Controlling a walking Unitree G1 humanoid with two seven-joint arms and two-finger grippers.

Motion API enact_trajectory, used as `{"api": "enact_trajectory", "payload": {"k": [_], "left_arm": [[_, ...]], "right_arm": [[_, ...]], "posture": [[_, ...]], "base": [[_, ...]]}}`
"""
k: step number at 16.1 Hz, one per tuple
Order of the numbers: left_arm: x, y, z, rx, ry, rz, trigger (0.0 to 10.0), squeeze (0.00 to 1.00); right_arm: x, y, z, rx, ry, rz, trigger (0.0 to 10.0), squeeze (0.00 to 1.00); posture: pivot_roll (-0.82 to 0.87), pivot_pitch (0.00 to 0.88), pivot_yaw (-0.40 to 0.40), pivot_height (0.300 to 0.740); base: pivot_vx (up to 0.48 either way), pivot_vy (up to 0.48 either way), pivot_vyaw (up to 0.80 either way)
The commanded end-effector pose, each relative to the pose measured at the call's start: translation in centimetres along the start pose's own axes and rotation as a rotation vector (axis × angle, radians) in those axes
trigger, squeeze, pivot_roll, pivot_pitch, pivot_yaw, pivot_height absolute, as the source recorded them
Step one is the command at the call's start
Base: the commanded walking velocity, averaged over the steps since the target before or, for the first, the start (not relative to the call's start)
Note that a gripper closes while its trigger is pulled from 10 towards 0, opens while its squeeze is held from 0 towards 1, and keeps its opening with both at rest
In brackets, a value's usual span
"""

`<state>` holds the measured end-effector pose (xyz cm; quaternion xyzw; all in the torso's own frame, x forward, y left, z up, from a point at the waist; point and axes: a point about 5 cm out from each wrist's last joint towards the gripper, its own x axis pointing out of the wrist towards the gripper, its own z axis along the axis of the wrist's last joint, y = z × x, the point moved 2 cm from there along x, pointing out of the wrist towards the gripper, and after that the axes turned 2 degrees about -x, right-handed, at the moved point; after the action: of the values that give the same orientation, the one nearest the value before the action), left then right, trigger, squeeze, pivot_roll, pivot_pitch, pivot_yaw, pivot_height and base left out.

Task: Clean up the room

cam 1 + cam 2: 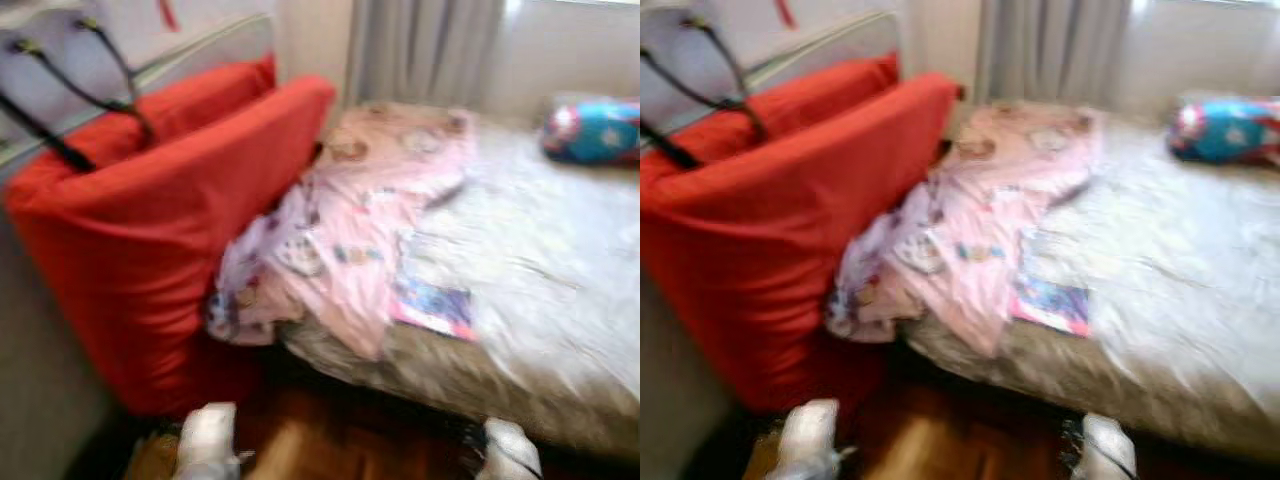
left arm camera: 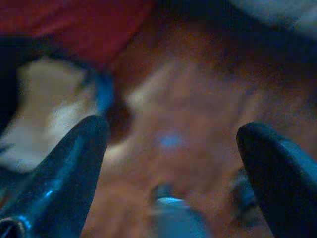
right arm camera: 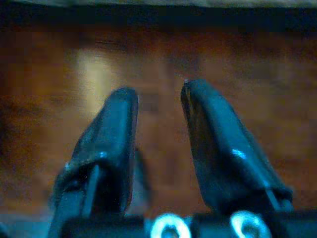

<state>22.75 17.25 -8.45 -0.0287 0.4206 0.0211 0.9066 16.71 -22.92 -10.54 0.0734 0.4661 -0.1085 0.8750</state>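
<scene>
A crumpled pink printed blanket [image 1: 360,230] lies over the near left corner of the bed [image 1: 540,260] and hangs off its edge. A colourful flat booklet [image 1: 435,305] rests next to it on the white sheet. A blue and red soft item [image 1: 595,130] sits at the far right of the bed. Both arms hang low over the wooden floor [image 1: 320,440]. My left gripper [image 2: 173,128] is open wide and holds nothing. My right gripper [image 3: 158,90] has a narrow gap between its fingers, with nothing in it.
Two large red cushions [image 1: 170,220] lean against the wall on the left, beside the bed. Black straps [image 1: 90,95] hang above them. A grey curtain [image 1: 420,50] is behind the bed. A blurred pale thing with a blue edge [image 2: 54,109] lies on the floor by the left gripper.
</scene>
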Motion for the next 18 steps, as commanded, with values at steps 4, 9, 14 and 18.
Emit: {"api": "enact_trajectory", "payload": {"k": [4,9,14,18], "left_arm": [[-0.50,2.23,-1.68,0.003,0.050,0.056,10.0,0.00],[-0.50,2.22,-1.67,0.002,0.050,0.053,10.0,0.00],[-0.49,2.23,-1.66,0.001,0.048,0.054,10.0,0.00],[-0.51,2.17,-1.74,0.000,0.050,0.052,10.0,0.00]], "right_arm": [[0.45,1.95,2.15,-0.006,-0.067,0.046,10.0,0.00],[0.44,1.98,2.20,-0.003,-0.071,0.046,10.0,0.00],[0.45,1.99,2.09,-0.003,-0.063,0.048,10.0,0.00],[0.43,1.93,2.13,-0.013,-0.069,0.047,10.0,0.00]], "posture": [[-0.07,0.000,-0.020,0.740],[-0.07,0.000,-0.020,0.740],[-0.07,0.000,-0.019,0.740],[-0.08,0.000,-0.021,0.740]], "base": [[0.344,0.000,0.00],[0.345,0.000,0.00],[0.347,0.000,-0.46],[0.347,0.000,-0.13]]}}
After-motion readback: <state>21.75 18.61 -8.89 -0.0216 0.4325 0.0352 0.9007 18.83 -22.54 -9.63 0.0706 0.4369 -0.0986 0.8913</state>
